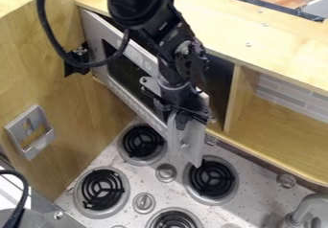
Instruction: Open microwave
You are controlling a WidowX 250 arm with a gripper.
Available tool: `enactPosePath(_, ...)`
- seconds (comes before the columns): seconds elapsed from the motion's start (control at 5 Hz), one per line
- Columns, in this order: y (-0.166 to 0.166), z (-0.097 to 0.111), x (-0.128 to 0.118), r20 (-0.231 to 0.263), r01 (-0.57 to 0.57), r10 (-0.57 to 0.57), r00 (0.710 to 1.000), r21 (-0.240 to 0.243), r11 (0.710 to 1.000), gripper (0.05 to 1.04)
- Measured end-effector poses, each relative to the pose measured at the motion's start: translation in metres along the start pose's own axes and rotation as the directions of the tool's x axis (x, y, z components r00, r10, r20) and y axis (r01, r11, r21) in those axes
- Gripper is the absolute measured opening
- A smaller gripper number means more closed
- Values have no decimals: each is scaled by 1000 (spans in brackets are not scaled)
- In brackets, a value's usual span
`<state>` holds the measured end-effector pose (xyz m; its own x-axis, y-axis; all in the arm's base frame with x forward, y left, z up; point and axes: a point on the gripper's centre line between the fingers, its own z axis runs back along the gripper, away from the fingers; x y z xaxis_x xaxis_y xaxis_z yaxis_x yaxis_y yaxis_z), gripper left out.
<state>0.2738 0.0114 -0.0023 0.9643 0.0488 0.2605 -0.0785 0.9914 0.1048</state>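
The gripper (186, 135) hangs point-down over the stove, right of centre, in front of the microwave. The silver microwave door (135, 55) stands ajar, swung outward from its left side. Its dark window (125, 74) is partly covered by the arm. The door's right end lies behind the gripper, so whether the two touch is hard to tell. Between the door and the cabinet divider, the dark microwave interior (219, 78) shows.
Below lie several black coil burners (142, 142) and stove knobs (166, 173). A wooden side wall (45, 54) with a grey holder (30, 132) stands at left. An open wooden shelf (282, 126) is at right, with a faucet (307, 208) at the lower right.
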Motion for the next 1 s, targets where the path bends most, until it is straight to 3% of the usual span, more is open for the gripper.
enactPosePath(0.2, 6, 1, -5, -30, -71, 71, 997, 2, 997, 733)
enactPosePath(0.4, 8, 5, -3, -21, -77, 78, 997, 9, 997, 984)
enactPosePath(0.6, 10, 6, -4, -30, -76, 76, 997, 20, 997, 1001)
enactPosePath(1.0, 15, 29, -2, -13, -94, 95, 995, 56, 994, 1000)
